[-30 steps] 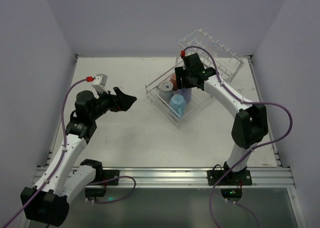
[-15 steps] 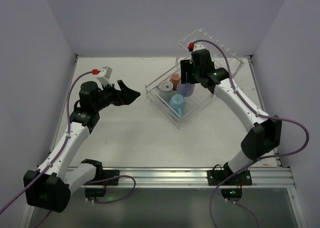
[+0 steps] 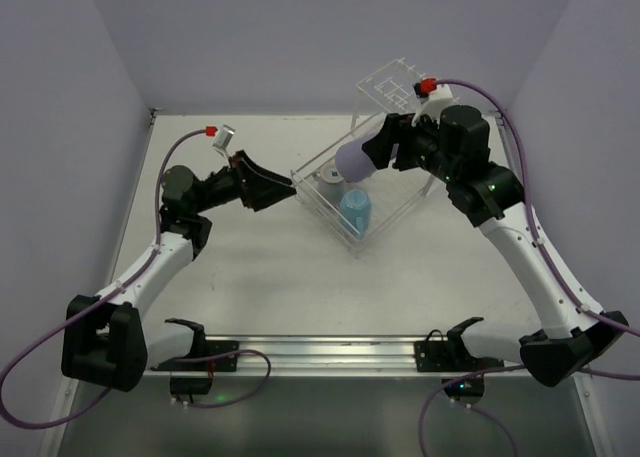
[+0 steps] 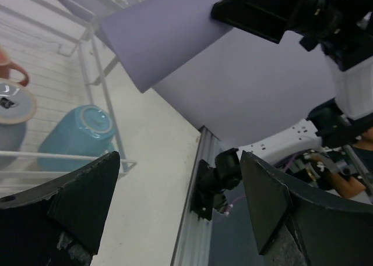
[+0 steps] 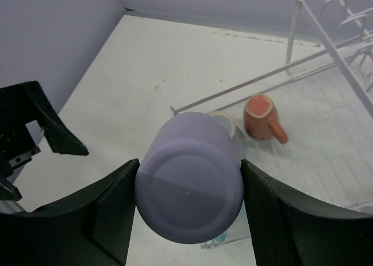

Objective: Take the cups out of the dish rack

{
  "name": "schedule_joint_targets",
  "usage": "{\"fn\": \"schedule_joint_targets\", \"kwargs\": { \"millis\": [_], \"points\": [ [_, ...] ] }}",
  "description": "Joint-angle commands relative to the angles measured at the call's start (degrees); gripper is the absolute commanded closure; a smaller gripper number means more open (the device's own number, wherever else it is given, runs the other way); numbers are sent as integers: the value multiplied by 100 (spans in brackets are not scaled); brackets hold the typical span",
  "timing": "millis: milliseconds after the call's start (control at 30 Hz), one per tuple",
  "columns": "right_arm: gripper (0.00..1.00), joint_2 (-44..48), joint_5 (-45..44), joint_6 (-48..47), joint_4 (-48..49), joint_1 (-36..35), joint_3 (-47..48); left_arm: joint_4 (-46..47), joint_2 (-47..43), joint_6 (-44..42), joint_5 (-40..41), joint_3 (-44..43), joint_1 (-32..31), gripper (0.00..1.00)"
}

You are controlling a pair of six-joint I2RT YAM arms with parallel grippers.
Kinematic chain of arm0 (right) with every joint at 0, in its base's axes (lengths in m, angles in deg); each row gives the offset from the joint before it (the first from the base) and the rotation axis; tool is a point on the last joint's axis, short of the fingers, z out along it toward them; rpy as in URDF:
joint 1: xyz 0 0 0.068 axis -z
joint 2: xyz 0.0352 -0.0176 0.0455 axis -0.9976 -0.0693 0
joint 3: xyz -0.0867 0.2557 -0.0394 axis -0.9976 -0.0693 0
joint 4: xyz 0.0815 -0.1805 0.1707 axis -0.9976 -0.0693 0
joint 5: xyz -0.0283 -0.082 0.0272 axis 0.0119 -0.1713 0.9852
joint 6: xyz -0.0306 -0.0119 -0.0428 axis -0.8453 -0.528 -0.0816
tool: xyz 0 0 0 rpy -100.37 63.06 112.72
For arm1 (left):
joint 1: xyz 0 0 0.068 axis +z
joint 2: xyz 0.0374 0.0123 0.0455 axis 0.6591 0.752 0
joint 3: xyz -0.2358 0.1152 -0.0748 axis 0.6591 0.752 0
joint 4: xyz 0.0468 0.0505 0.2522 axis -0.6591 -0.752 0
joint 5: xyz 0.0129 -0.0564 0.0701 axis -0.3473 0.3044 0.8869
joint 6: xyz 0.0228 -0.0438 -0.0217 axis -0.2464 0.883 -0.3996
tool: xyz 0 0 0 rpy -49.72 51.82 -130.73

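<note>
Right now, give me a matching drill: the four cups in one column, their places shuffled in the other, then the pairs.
1. lavender cup
2. light blue cup
3. grey-blue cup
4. salmon-pink cup

A. basket, near corner
B. between the right fingers, above the dish rack
C. basket, beneath the held cup
D. basket, closest to the left fingers

Pairs: 1-B, 2-A, 3-D, 4-C

Pretty clearly a robotics lab test cell you're in, not a kitchen: bare white desk under your left claw, blank lavender walls boxing it in on three sides, an aluminium rail well behind the claw, and purple cables trailing off it.
</note>
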Motion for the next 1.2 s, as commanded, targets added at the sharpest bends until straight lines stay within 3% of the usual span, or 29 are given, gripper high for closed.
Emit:
{"fn": "schedule_joint_targets", "kwargs": {
  "millis": [0,200,767,1033,1167],
  "points": [
    [100,338,888,361,400,-7,-401,2148,64,1276,-966,146,-40,12],
    [100,796,1960,608,936,2,-1095,4326,309,2805,-1195,357,-146,19],
    [100,1754,3813,1952,2641,468,-2150,4478,213,2919,-958,551,-199,20],
    [100,1421,4509,2830,4899,494,-2933,5671,345,4219,191,770,-260,20],
    [100,1165,4668,3130,5735,494,-3144,5744,485,4519,483,788,-313,22]
  ]
}}
